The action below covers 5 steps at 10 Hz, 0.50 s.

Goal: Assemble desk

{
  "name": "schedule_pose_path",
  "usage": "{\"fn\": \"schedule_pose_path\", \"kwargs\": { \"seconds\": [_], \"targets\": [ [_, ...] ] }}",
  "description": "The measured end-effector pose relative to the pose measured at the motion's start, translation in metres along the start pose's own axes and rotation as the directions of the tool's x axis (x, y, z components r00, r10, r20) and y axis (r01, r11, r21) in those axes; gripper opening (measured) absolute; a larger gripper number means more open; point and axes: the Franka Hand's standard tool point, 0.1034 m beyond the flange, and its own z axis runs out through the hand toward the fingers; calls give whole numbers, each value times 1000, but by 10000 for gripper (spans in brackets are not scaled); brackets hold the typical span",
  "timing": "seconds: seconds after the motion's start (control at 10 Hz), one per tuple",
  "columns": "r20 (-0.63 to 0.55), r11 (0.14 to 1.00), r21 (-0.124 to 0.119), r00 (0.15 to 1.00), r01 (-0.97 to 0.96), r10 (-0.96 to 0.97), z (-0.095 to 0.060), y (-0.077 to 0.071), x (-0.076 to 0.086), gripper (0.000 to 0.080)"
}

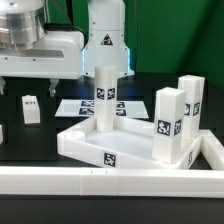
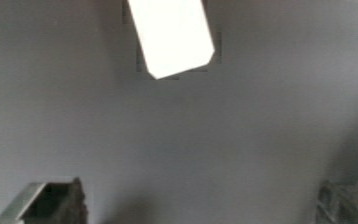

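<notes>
The desk slab (image 1: 85, 140) lies in the middle of the table, white with a raised rim and a tag on its front wall. Three square white legs stand upright on it: one at the back (image 1: 104, 97) and two on the exterior view's right (image 1: 169, 125) (image 1: 190, 105). A fourth short white leg (image 1: 30, 108) sits on the black table to the exterior view's left. My gripper (image 1: 22, 40) hangs low over that side. In the wrist view its fingers (image 2: 51, 203) stand wide apart with nothing between them (image 2: 202, 205), and a white leg end (image 2: 172, 38) shows far ahead.
A long white rail (image 1: 110, 181) runs along the front, turning back at the exterior view's right (image 1: 213, 152). The marker board (image 1: 80, 106) lies flat behind the slab. The arm's base (image 1: 105, 40) stands at the back. A white piece (image 1: 2, 133) is cut off at the left edge.
</notes>
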Motion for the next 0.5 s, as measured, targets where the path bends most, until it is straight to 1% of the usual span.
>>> {"fn": "schedule_pose_path", "kwargs": {
  "seconds": [0.1,0.2,0.3,0.4,0.5],
  "targets": [
    [100,1000,8,995,2,-3,1,-1,-2,648],
    [98,995,-34,991,91,-88,4,5,5,648],
    [96,978,-92,979,186,-177,10,8,4,648],
    [99,967,-112,971,227,-216,15,8,2,648],
    [101,965,-114,969,237,-226,15,9,2,648]
  ]
}}
